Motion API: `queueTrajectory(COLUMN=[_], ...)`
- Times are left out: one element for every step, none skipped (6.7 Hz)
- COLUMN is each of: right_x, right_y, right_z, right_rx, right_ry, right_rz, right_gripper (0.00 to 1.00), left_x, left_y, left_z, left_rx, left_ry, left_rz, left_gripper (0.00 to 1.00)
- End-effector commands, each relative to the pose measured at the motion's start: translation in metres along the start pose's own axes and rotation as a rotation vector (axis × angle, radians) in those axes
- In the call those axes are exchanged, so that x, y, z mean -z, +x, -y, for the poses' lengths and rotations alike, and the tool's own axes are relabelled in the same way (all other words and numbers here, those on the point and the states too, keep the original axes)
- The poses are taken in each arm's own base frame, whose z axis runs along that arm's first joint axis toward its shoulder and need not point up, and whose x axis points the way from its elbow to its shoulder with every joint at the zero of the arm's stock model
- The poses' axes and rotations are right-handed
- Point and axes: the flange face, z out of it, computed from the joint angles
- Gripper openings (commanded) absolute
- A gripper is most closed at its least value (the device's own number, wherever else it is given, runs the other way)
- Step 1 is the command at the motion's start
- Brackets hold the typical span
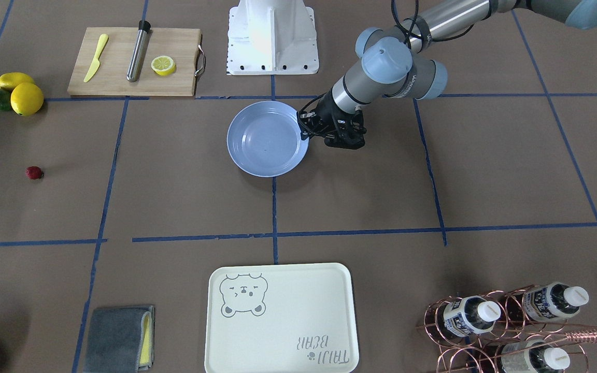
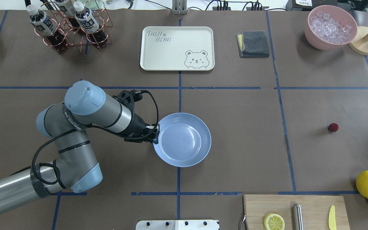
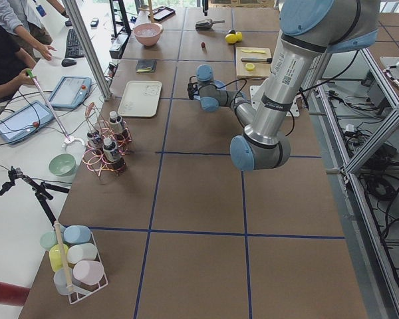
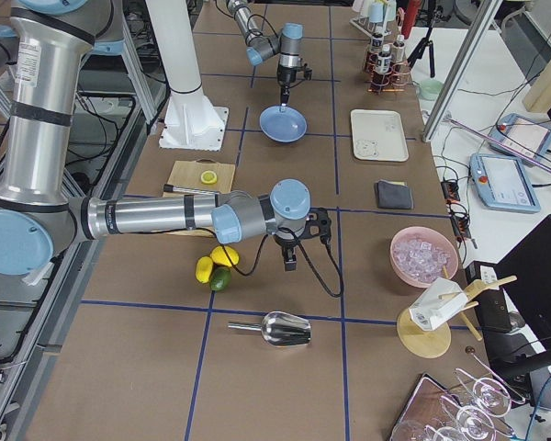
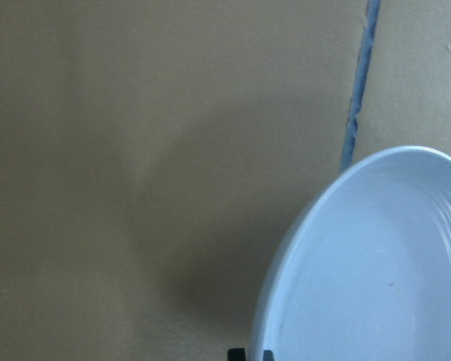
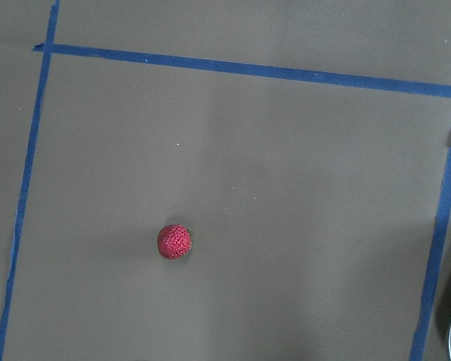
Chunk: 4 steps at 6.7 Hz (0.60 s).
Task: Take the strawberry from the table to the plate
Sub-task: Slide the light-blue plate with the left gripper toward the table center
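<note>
The strawberry (image 6: 174,241) lies alone on the brown paper of the table (image 2: 241,127), inside a blue-taped square. It sits beneath the right hand (image 4: 291,265), a little off to the side of where that hand's camera points, and touches nothing. It is well apart from the left hand (image 2: 154,133) and from the pale-blue plate (image 2: 200,150) at that hand's tips. The plate is empty. In the left wrist view 2 dark fingertips (image 5: 237,352) stand close together at the bottom edge with the plate's rim between them, so the left hand appears to be pinching the rim. The right hand shows in the side view from the robot's right, with its fingers spread apart. The berry looks tiny, light and roundish with a pebbled skin. It would likely roll if nudged and bruise if squeezed hard, should it be a real fruit, which the pictures do not settle. A gentle grip from straight above, across its widest middle, seems the safest hold. The right hand's own fingers are outside its camera's view, which makes the alignment over the berry hard to read. In the side view the hand hides the berry. Most of the plate is cut off in the left wrist view, and the berry's stem end cannot be made out.
</note>
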Motion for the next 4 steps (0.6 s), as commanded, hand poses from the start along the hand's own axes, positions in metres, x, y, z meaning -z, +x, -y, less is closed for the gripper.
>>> queueTrajectory(right_x=[-0.0003,-0.0001,-0.0001,-0.0001], right_y=[0.0004,-0.0004,-0.0004,-0.0004], right_z=[-0.0007,-0.0001,-0.0001,-0.0001], right_rx=[-0.003,-0.002,-0.002,-0.003], right_ry=[-0.002,-0.002,-0.002,-0.002], right_rz=[0.002,0.005,0.005,0.005], right_gripper=[1.00,1.00,1.00,1.00], left_x=[-0.0143,-0.0156,-0.0148,-0.0186], left_y=[-0.0091,-0.0113,-0.0120,-0.0151], left_z=[0.0043,0.0049,0.0055,0.0064], left_rx=[-0.027,-0.030,-0.028,-0.025], left_ry=[0.068,0.069,0.070,0.069], left_rz=[-0.029,-0.033,-0.032,-0.023], left_gripper=[0.00,0.00,0.00,0.00])
